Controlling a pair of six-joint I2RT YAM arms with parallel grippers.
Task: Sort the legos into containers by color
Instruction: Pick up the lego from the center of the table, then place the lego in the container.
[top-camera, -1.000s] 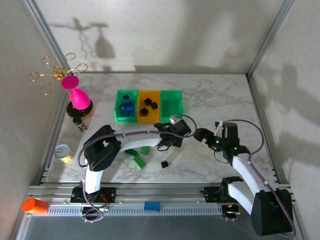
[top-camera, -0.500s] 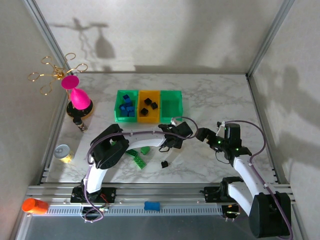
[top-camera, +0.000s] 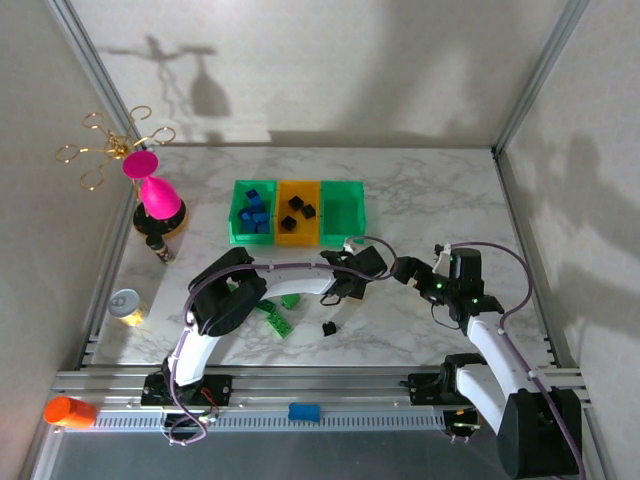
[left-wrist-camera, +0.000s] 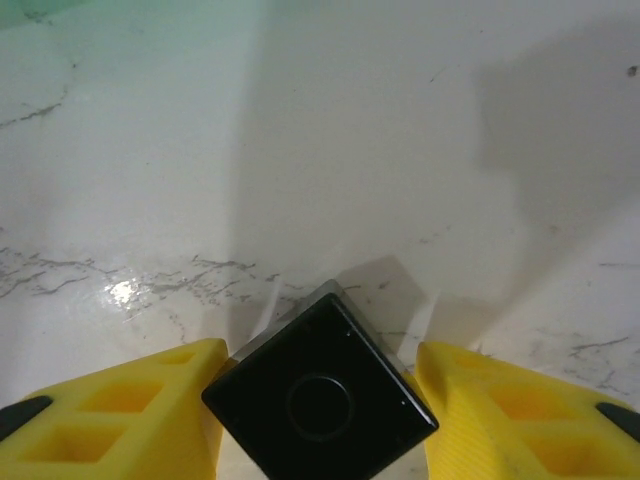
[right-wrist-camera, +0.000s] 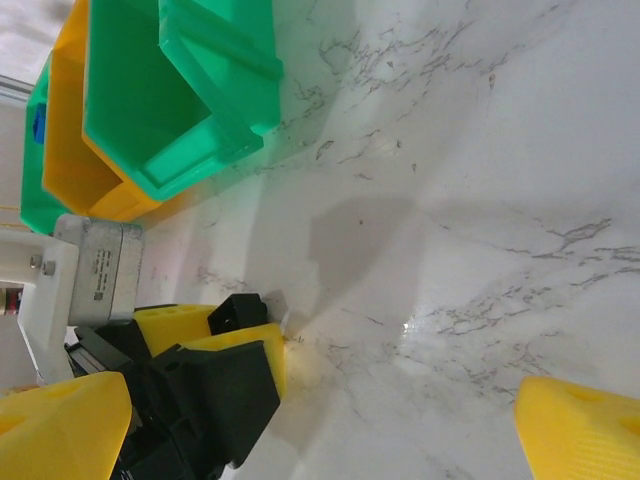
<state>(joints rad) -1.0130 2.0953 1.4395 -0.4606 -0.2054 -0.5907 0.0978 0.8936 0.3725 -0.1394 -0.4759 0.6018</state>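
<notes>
A black lego (left-wrist-camera: 320, 405) rests on the marble, turned diagonally between the yellow fingers of my left gripper (left-wrist-camera: 320, 352), which is closing on it at two opposite corners. From above, that gripper (top-camera: 352, 289) is just in front of the containers (top-camera: 298, 240). The left green bin holds blue legos (top-camera: 253, 213), the orange one black legos (top-camera: 297, 215), and the right green bin (top-camera: 343, 187) looks bare. Another black lego (top-camera: 328, 327) and green legos (top-camera: 279, 322) lie nearer the arms. My right gripper (right-wrist-camera: 320, 440) stands open just right of the left one, nothing between its fingers.
A pink goblet (top-camera: 152, 190) and a gold wire stand (top-camera: 105, 145) occupy the back left, with a small can (top-camera: 126, 303) at the left edge. The right wrist view has the green bin (right-wrist-camera: 200, 100) and orange bin (right-wrist-camera: 70, 140) at upper left.
The left gripper's jaws have narrowed around the black lego, and the left arm's elbow has swung to the right. The right arm has shifted only slightly.
</notes>
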